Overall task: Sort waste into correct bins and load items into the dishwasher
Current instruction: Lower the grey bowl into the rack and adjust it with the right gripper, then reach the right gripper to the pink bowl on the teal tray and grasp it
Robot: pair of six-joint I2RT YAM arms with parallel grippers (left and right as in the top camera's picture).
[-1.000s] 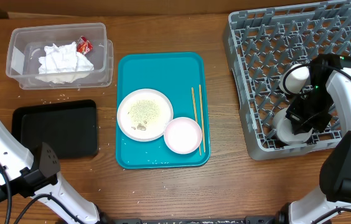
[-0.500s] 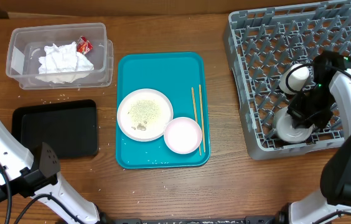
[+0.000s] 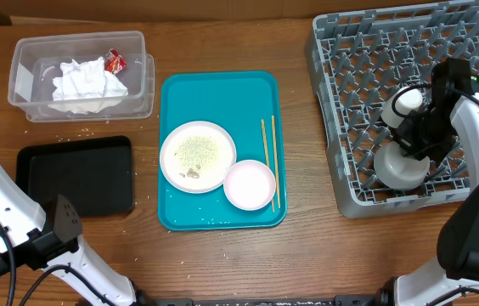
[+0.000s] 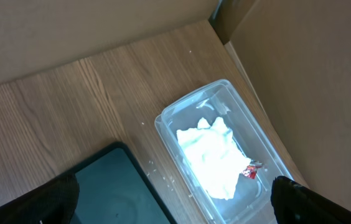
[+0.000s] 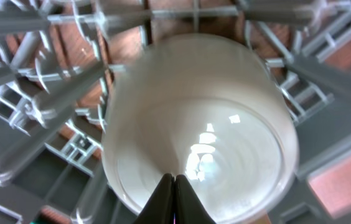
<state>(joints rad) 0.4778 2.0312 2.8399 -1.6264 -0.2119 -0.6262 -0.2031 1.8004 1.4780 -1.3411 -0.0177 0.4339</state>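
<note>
Pinched shut at right gripper (image 5: 174, 185), tips over bowl (image 3: 397, 167) by near wall of rack (image 3: 329, 102), cup (image 3: 407, 104) just behind. Spread wide at left gripper (image 4: 172, 202), above tub (image 4: 169, 134) edge; open table (image 4: 70, 93) beyond.

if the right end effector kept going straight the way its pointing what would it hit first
The shut right end effector would first meet the round glossy white vessel in the grey plastic lattice dish rack. It fills the wrist view just beyond the fingertips, though the exact gap is unclear.
</note>
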